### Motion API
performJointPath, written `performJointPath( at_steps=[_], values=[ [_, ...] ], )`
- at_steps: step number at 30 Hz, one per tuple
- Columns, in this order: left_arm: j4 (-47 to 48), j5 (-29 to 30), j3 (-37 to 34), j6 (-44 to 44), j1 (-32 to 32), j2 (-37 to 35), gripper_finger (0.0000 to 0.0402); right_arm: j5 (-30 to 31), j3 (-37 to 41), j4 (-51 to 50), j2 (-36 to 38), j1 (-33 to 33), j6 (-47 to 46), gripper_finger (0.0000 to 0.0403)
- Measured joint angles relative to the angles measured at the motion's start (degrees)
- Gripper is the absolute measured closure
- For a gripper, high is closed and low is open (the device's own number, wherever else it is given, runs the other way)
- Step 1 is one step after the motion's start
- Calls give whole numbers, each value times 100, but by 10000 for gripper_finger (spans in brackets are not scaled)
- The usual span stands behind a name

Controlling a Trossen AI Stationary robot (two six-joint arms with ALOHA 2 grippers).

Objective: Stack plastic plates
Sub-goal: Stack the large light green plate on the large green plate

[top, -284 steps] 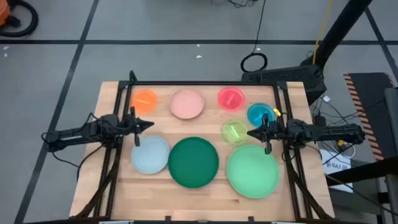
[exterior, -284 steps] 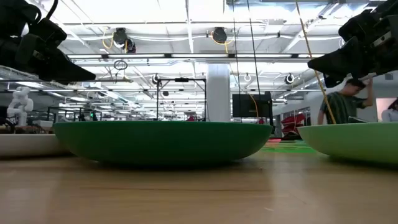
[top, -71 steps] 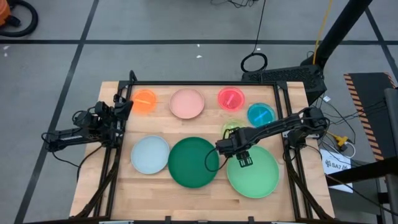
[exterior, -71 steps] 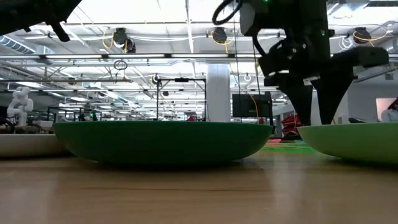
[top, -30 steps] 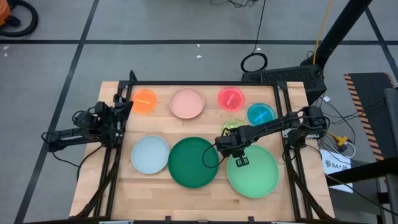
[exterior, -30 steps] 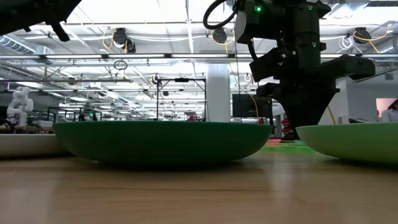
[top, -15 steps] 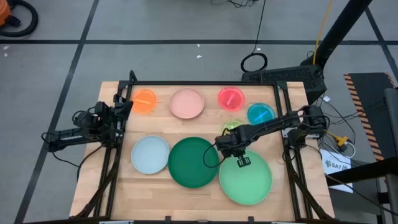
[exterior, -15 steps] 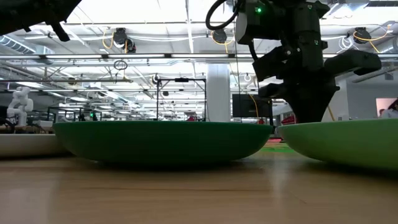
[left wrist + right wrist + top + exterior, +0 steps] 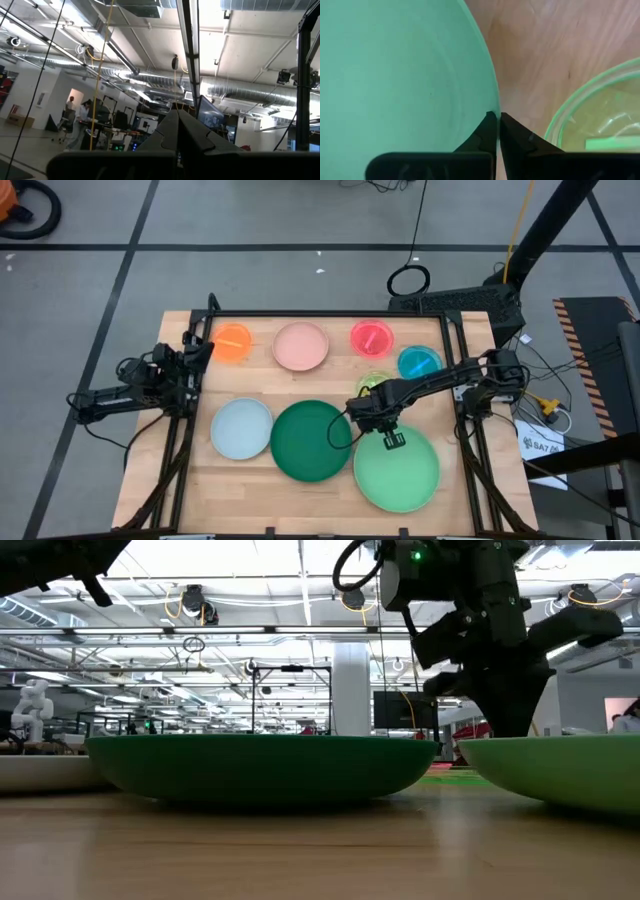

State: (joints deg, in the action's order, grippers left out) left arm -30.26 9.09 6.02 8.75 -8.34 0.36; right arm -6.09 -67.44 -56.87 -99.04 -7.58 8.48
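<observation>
The large light green plate [image 9: 397, 472] lies at the table's near right. My right gripper [image 9: 390, 433] stands over its far rim, shut on it. The dark green plate [image 9: 311, 441] rests flat beside it, to the left, and the pale blue plate [image 9: 241, 429] lies farther left. Along the far side lie the orange [image 9: 232, 342], pink [image 9: 301, 346], red-pink [image 9: 371, 337] and blue [image 9: 419, 363] plates. The yellow-green plate [image 9: 373, 387] is partly hidden under my right arm. My left gripper [image 9: 205, 348] waits shut at the left edge, pointing up. My right gripper pinches the light green plate's far rim [image 9: 490, 96] between its two fingers, one finger inside the plate and one outside. The fingers come from above, pointing down. In the low view the plate's underside [image 9: 560, 790] sits at the table top; whether it is lifted I cannot tell.
Bare wood lies along the near edge [image 9: 300, 498] and between the plate rows. A black frame [image 9: 330, 314] runs along the table's far side and down both sides. A person shows in the room behind, in the left wrist view.
My right gripper has drawn the light green plate toward the table's near edge and a little to the left, closer to the dark green plate. The gripper has come down and shut on the rim. The left gripper has risen.
</observation>
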Motion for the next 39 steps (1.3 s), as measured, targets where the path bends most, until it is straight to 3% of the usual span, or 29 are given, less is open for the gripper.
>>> performJointPath(
  at_steps=[16, 28, 33, 39],
  values=[
    [2, 1, 0, 35, 2, 0, 396, -289, -616, -1475, 496, 41, -649, 402],
    [-2, 2, 0, -12, 0, 0, 396, -709, -684, -1145, 1486, 447, -2669, 402],
    [-74, 4, 0, -262, 0, 0, 396, -774, -1292, -678, 1287, 599, -3026, 403],
    [-317, 45, 0, -400, 0, 0, 396, -774, -2244, -545, 470, 838, -3157, 403]
  ],
)
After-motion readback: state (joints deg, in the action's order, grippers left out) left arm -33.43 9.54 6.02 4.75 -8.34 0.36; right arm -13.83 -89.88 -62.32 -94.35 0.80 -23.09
